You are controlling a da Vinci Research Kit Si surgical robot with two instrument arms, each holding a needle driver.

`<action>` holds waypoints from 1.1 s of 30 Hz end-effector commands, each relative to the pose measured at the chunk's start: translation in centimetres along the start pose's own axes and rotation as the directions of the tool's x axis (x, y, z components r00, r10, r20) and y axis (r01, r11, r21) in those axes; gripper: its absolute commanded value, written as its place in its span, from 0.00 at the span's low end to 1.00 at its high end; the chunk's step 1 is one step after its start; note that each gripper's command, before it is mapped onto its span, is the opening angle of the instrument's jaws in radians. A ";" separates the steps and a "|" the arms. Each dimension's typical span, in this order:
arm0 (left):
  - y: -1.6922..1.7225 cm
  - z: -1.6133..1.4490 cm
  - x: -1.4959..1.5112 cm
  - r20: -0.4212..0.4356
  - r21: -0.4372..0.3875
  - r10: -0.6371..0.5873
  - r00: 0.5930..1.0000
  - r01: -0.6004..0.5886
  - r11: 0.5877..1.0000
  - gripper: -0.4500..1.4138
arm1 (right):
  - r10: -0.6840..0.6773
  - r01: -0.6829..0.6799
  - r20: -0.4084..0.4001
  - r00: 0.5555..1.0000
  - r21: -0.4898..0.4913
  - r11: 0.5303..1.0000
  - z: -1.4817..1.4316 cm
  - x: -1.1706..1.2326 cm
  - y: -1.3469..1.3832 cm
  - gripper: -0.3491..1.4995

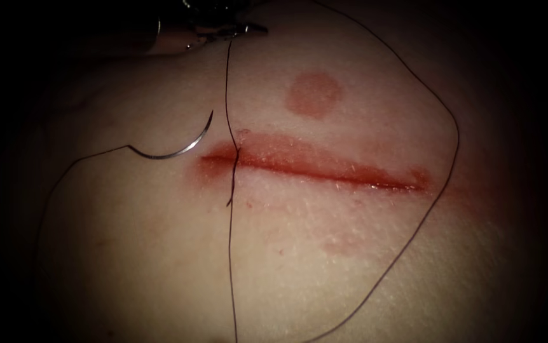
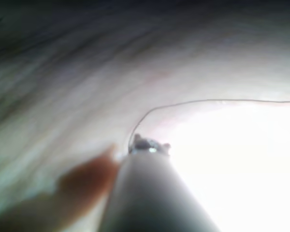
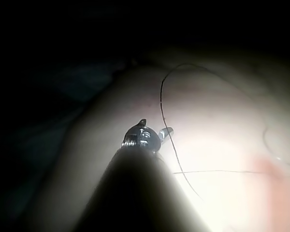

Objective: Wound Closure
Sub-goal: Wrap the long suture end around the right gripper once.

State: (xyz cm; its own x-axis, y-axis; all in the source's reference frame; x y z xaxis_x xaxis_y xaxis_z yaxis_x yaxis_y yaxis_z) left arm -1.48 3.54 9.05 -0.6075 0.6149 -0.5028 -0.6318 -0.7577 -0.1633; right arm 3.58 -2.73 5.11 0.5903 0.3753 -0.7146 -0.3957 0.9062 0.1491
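Left tool at far edge of tissue, jaws closed flat together, seemingly clamped on thread; same strand seen running to tip in left wrist view. Right tool close beside a strand; hold on anything not determinable. From left tool, thread drops taut and straight to cut, crosses it near left end, continues down nearer side; short dark tail there too. Second run loops wide and slack past right end of cut. Needle free on surface just left of cut, held by neither tool, not in tissue; point up, thread trailing from blunt end. Judged: needle light, stiff, polished steel, liable to swivel if gripped at tip or swage, so best taken on body of curve. Thread fine, limp, easily snagged. Tissue pale, soft, faintly pebbled, likely tears at margins. Red fluid glistening along cut; round pink mark beyond it.
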 end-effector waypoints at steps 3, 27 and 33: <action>-0.03 0.02 -0.03 0.004 0.003 -0.033 0.999 0.033 0.999 0.53 | 0.002 -0.002 0.006 1.000 0.007 1.000 0.05 -0.02 -0.08 0.96; 0.17 0.47 -0.18 0.010 -0.021 -0.211 0.978 0.211 0.977 0.56 | -0.002 0.002 0.017 1.000 0.023 1.000 -0.02 -0.01 -0.16 0.93; 0.10 0.43 -0.11 -0.027 -0.021 -0.217 0.976 0.217 0.976 0.54 | -0.008 0.007 0.012 1.000 0.032 0.999 -0.12 -0.07 -0.15 0.93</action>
State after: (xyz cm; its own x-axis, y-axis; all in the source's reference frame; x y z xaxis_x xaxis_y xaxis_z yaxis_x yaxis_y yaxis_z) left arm -1.64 3.45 9.38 -0.4382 0.7596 -0.4806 -0.7376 -0.6095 -0.2908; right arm 3.45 -2.84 5.01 0.6013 0.3668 -0.7099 -0.3684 0.9156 0.1610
